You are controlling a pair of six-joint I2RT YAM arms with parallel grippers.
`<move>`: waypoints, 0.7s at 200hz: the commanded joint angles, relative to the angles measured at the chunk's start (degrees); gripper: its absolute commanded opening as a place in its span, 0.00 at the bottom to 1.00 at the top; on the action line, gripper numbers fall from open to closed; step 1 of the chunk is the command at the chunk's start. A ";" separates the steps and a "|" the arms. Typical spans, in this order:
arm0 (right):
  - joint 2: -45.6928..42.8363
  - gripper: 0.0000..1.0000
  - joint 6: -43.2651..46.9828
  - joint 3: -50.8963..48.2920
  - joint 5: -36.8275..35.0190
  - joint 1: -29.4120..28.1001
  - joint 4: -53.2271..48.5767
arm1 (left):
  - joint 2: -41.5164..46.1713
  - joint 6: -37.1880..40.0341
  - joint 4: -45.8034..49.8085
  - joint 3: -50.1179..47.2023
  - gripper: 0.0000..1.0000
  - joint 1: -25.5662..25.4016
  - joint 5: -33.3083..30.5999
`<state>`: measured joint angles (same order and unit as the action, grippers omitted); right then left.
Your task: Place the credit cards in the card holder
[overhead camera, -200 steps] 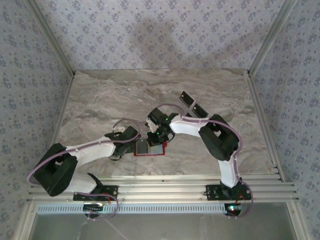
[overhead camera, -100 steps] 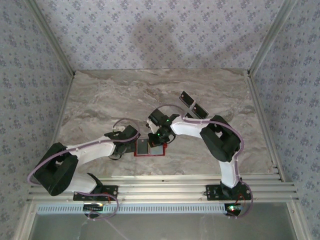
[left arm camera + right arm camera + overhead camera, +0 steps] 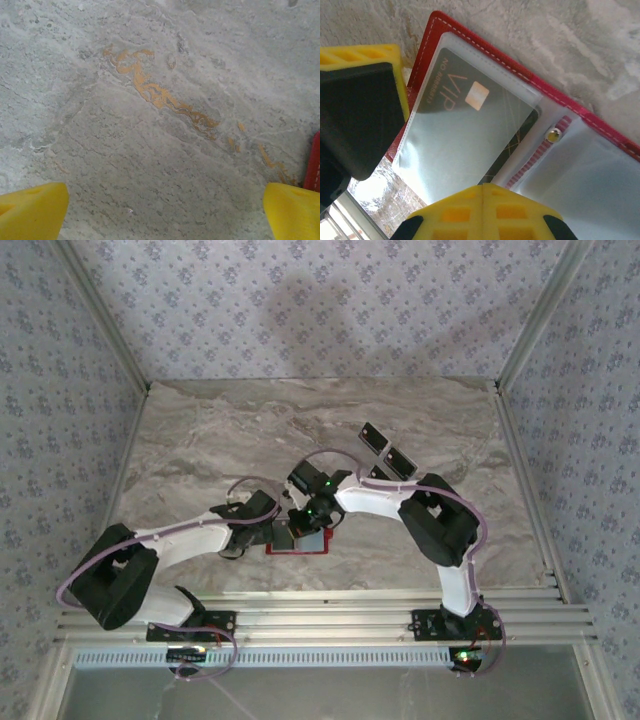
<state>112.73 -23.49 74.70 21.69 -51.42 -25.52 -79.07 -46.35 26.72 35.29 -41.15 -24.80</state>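
Your right gripper (image 3: 482,210) is pressed together with nothing in it. It is sliding a little toward the left arm, low over the open red card holder (image 3: 437,22). The holder is lying by the middle of the near edge of the worktop (image 3: 220,440). A dark card (image 3: 465,130) is sitting in its clear pocket, so that one looks nearly done. Your left gripper (image 3: 162,212) is waiting wide apart just beside the holder. Three black cards (image 3: 375,438) are still lying toward the far right corner, waiting for you.
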 commanded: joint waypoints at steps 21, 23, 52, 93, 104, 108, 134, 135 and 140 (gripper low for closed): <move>1.90 0.00 0.49 2.47 1.02 -0.79 -1.99 | -0.57 0.38 -0.51 -1.01 1.00 -0.17 0.48; 1.65 0.00 0.53 2.54 0.99 -0.79 -1.99 | -0.56 0.31 -0.48 -1.01 1.00 -0.19 0.48; -2.46 0.02 0.25 1.69 0.56 -0.14 -2.34 | 0.35 0.47 0.07 -0.70 1.00 -0.22 0.36; -8.86 0.31 0.57 -1.60 -3.96 1.94 -4.24 | 3.24 0.63 1.99 -0.15 1.00 -0.25 -0.38; -9.27 0.39 0.90 -2.27 -5.14 2.74 -4.91 | 4.15 0.69 2.41 -0.14 1.00 -0.22 -0.46; -9.28 0.41 1.12 -2.41 -5.56 2.94 -5.18 | 4.35 0.73 2.58 -0.10 1.00 -0.22 -0.56; -8.65 0.47 2.21 -2.64 -6.99 3.87 -5.53 | 5.78 0.78 3.42 0.11 1.00 -0.25 -0.56; -8.61 0.47 2.30 -2.63 -6.96 3.91 -5.61 | 5.86 0.75 3.47 0.12 1.00 -0.25 -0.58; -8.30 0.47 2.38 -2.47 -7.23 4.00 -5.64 | 6.09 0.81 3.55 0.13 1.00 -0.24 -0.52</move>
<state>103.61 -22.52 73.10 17.28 -47.92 -28.23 -74.78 -46.33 27.62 35.16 -41.25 -24.84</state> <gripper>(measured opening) 0.463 0.997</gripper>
